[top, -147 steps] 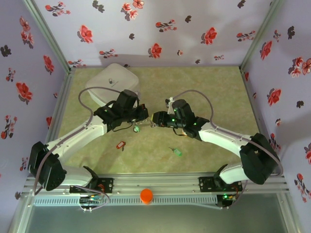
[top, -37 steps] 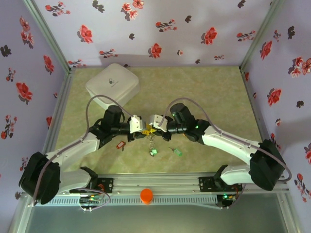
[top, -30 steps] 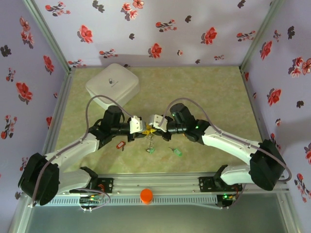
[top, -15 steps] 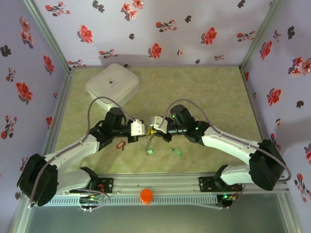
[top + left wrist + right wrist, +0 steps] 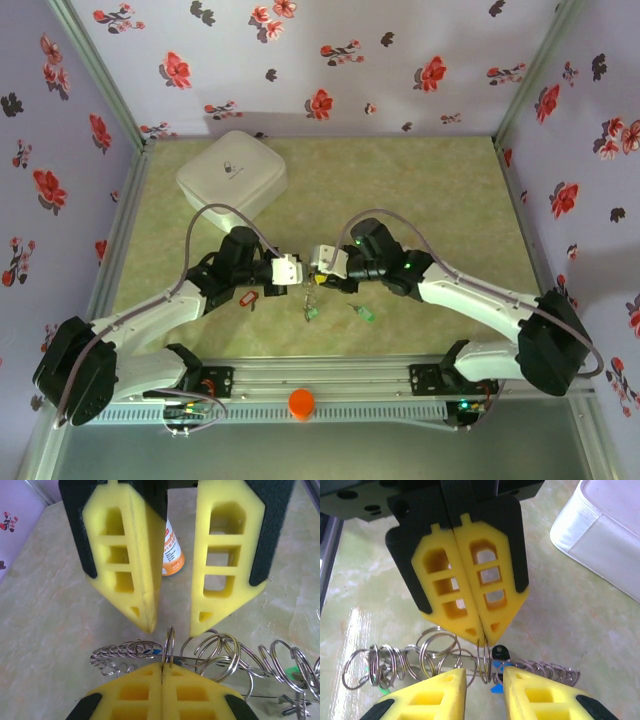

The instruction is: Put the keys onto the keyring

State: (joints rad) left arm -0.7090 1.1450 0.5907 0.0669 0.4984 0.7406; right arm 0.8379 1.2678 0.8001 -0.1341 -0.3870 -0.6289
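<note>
Yellow foam lines all four fingers of the two pincers, which face each other tip to tip over the table (image 5: 450, 190), closer to its near edge than its far one. The left gripper (image 5: 162, 669) is clenched: its two pads press flat together and pinch one upright ring (image 5: 170, 642) standing on edge. That ring belongs to the keyring (image 5: 312, 284), a bunch of thin grey wire loops hanging between the two pincers. The loops overlap too much to count, and I cannot tell whether the pinched one is the big hoop or a key's own small ring. The right gripper (image 5: 484, 676) is released, its two fingers parted with the upright ring in the gap, touching neither pad as far as shows.

Three tags show on the bunch: one black tag (image 5: 499, 652), one blue tag (image 5: 495, 688) and one green tag (image 5: 311, 313) trailing toward the near edge. Two keys lie loose on the table: one red-tagged key (image 5: 247, 297) left of the bunch and one green-tagged key (image 5: 362, 312) right of it.

One white box (image 5: 232, 173) sits at the far left corner. One orange-and-white bottle (image 5: 301, 403) stands on the table beyond the right gripper, under the right arm.
</note>
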